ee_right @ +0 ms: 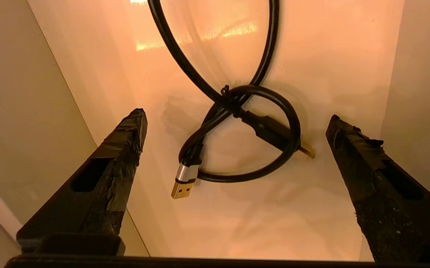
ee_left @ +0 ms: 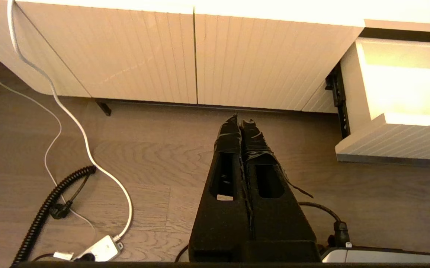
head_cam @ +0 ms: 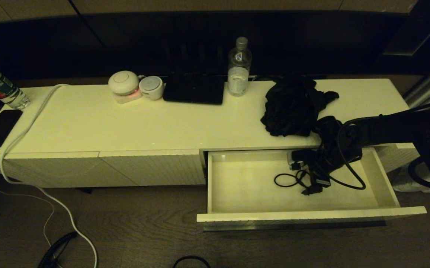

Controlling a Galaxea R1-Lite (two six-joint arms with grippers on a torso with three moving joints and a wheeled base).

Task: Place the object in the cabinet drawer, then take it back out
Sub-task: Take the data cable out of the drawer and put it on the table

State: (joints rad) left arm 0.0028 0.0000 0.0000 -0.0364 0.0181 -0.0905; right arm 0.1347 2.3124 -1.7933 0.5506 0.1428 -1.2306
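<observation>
Dim room, cabinet drawer (head_cam: 386, 175) pulled open, USB cable (ee_right: 237, 141) coiled inside. Right gripper (ee_right: 237, 126) spread wide above it, empty. Best closed on the crossing, not the plug.

1. Cabinet drawer (head_cam: 386, 178) pulled out, white interior exposed.
2. Right gripper (head_cam: 313, 175) hangs inside the drawer, near its back wall; fingers spread wide.
3. Black cable (head_cam: 285, 181) lies looped on the drawer floor, just beside the gripper.
4. Black cloth (head_cam: 293, 106) sits on the cabinet top behind the gripper.
</observation>
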